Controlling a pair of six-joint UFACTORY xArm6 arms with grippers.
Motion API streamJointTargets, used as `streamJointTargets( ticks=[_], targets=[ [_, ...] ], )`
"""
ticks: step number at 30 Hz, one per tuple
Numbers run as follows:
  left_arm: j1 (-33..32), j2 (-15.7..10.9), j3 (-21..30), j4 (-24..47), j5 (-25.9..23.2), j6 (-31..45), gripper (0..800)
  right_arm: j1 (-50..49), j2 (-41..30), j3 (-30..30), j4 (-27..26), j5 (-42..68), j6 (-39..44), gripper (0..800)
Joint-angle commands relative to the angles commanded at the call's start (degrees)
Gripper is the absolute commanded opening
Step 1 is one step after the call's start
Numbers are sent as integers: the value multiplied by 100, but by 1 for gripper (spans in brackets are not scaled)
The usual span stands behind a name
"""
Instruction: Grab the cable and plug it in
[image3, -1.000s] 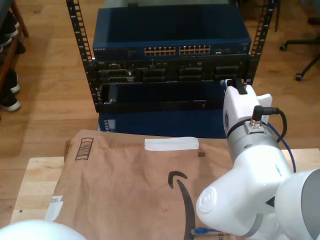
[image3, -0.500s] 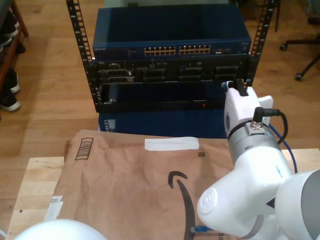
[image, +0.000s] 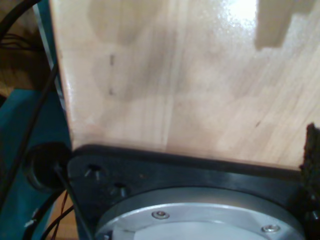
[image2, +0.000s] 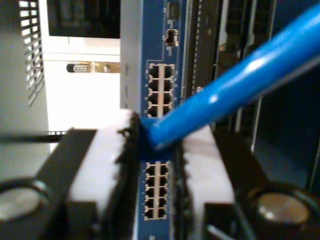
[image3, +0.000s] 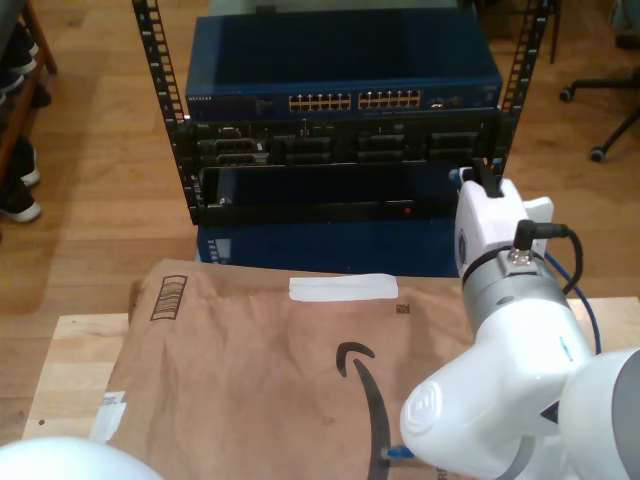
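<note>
bench (image3: 70, 360): pale wood, seen in the exterior view at about 8 o'clock, its middle covered by a brown paper mailer (image3: 260, 370) with a white tape strip (image3: 343, 288) near that mailer's far edge.
rack (image3: 340, 120): black posts at 12 o'clock in the exterior view, holding a blue network switch (image3: 345, 70) with two rows of ports, darker units beneath it.
my first claw: the first wrist view looks past a black mount and a metal ring onto the bench's pale wood (image: 175, 75), with black wires at one edge; it is released.
my second claw (image2: 152, 165): clenched on the cable; the second wrist view shows white pads (image2: 107, 155) on both sides pressing a blue plug boot, pointed at the switch's port rows (image2: 159, 90).
cable (image2: 235, 85): bright blue, leaving the pads on a slant in the second wrist view; the exterior view shows what the wrist view does not, a blue run (image3: 585, 300) trailing past the white arm at 4 o'clock and a blue end (image3: 398, 452) lying on the mailer at about 5 o'clock.
second arm (image3: 500, 300): white, reaching from 5 o'clock toward the rack's lower units at the exterior view's right, a black lead plugged into its wrist.
floor (image3: 90, 200): wood planks; chair castors at 2 o'clock.
</note>
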Motion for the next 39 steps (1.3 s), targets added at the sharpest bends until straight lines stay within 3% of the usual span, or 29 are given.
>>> streamJointTargets(
  ticks=[6,9,16,19,22,26,39],
  targets=[
    [0,0,0,0,0,0,799,18,-53,440,9,-35,18,0],
    [0,0,0,0,0,0,799,18,-519,677,0,-18,0,0],
    [0,9,0,0,0,0,799,35,-932,686,9,-9,0,0],
    [0,9,0,0,0,0,799,18,-536,774,26,-211,35,0],
    [0,9,0,0,0,0,799,62,387,290,18,-1116,53,0],
    [0,9,0,9,0,0,799,695,1187,-123,79,-1327,44,0],
    [0,9,0,0,0,0,799,1020,1459,-440,281,-1301,26,0]
  ],
)
